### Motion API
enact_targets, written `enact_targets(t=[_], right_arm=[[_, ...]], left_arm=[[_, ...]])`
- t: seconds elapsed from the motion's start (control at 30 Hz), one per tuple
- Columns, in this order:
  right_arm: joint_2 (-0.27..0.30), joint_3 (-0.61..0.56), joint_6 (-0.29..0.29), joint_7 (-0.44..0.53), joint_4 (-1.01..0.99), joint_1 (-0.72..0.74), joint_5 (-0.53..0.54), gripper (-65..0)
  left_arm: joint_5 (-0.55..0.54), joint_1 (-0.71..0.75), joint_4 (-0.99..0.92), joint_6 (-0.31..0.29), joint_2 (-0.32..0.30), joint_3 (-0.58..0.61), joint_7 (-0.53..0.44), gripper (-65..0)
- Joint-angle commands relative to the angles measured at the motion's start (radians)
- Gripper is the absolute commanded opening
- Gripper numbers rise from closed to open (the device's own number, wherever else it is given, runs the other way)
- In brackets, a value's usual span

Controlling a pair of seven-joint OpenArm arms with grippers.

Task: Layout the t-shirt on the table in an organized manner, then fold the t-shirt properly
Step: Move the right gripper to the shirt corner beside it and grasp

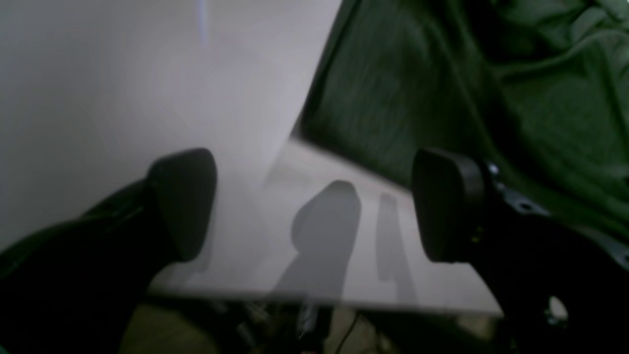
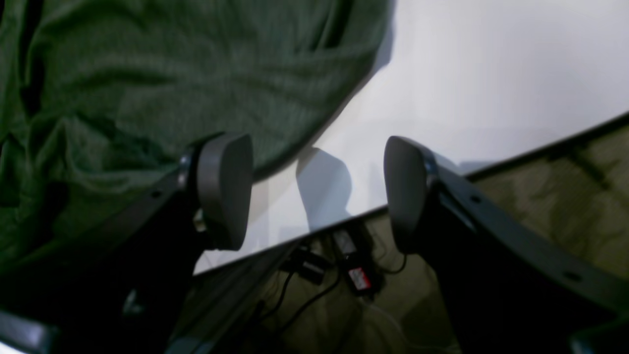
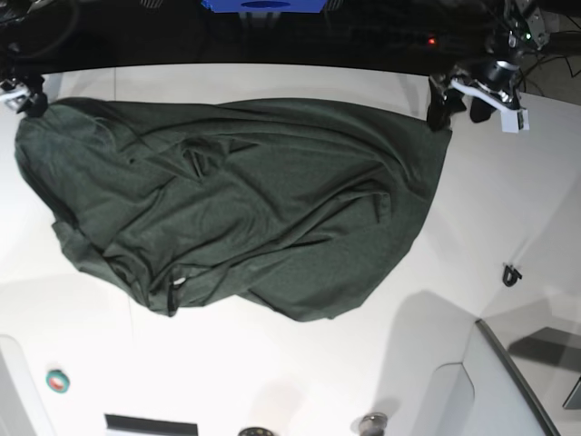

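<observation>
The dark green t-shirt (image 3: 245, 200) lies spread and wrinkled across the white table (image 3: 490, 209). My left gripper (image 3: 448, 107) is at the shirt's far right corner, near the table's far edge. In the left wrist view this gripper (image 1: 314, 204) is open and empty over bare table (image 1: 123, 98), with the shirt (image 1: 442, 88) just beyond its fingers. My right gripper (image 3: 29, 100) is at the shirt's far left corner. In the right wrist view it (image 2: 317, 191) is open and empty over the table edge (image 2: 491, 73), with the shirt (image 2: 172, 73) beside one finger (image 2: 226, 191).
A green tape roll (image 3: 57, 381) lies near the front left. A small black item (image 3: 511, 273) lies right of the shirt. A grey raised panel (image 3: 508, 381) sits at the front right. Cables and a small box (image 2: 354, 270) lie on the floor below the table edge.
</observation>
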Motion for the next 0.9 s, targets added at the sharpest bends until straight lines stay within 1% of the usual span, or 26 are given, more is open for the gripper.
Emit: enact_targets(t=[0.0, 0.07, 0.2, 0.27, 0.33, 0.47, 0.5, 0.57, 0.67, 0.77, 0.83, 0.87], right_arm=[[0.016, 0.003, 0.015, 0.013, 0.014, 0.006, 0.015, -26.1], [0.024, 0.003, 0.015, 0.013, 0.011, 0.019, 0.014, -26.1], [0.043, 0.003, 0.015, 0.013, -0.025, 0.023, 0.014, -26.1], [0.046, 0.003, 0.015, 0.013, -0.044, 0.023, 0.014, -26.1], [0.046, 0.005, 0.015, 0.013, -0.048, 0.022, 0.014, -26.1], [0.046, 0.003, 0.015, 0.013, -0.05, 0.022, 0.012, -26.1], [0.046, 0.003, 0.015, 0.015, -0.05, 0.022, 0.012, -26.1], [0.046, 0.003, 0.015, 0.044, -0.05, 0.023, 0.012, -26.1], [0.046, 0.003, 0.015, 0.119, -0.076, 0.026, 0.012, -26.1], [0.072, 0.005, 0.015, 0.13, -0.148, 0.052, 0.012, -25.8], [0.09, 0.005, 0.015, 0.13, -0.22, 0.075, 0.015, -22.8], [0.098, 0.005, 0.015, 0.13, -0.249, 0.085, 0.015, -21.6]], left_arm=[[-0.015, -0.012, -0.009, -0.01, -0.011, -0.005, -0.013, -4.8], [-0.015, -0.041, -0.05, -0.01, -0.011, 0.022, -0.013, -4.8], [-0.015, -0.066, -0.096, -0.006, -0.013, 0.118, -0.019, -4.8], [-0.015, -0.078, -0.11, 0.021, -0.009, 0.147, -0.019, -4.8], [-0.015, -0.093, -0.136, 0.041, 0.0, 0.158, -0.019, -4.8], [-0.015, -0.109, -0.159, 0.043, 0.003, 0.158, -0.019, -5.1], [-0.015, -0.109, -0.159, 0.043, 0.003, 0.158, -0.019, -6.3], [-0.015, -0.11, -0.159, 0.043, 0.003, 0.155, -0.019, -13.2], [-0.015, -0.11, -0.159, 0.043, 0.003, 0.157, -0.014, -33.2], [-0.015, -0.11, -0.159, 0.043, 0.0, 0.158, -0.013, -52.2], [-0.015, -0.11, -0.155, 0.043, -0.002, 0.155, -0.013, -65.0], [-0.015, -0.109, -0.155, 0.043, -0.003, 0.153, -0.013, -65.0]])
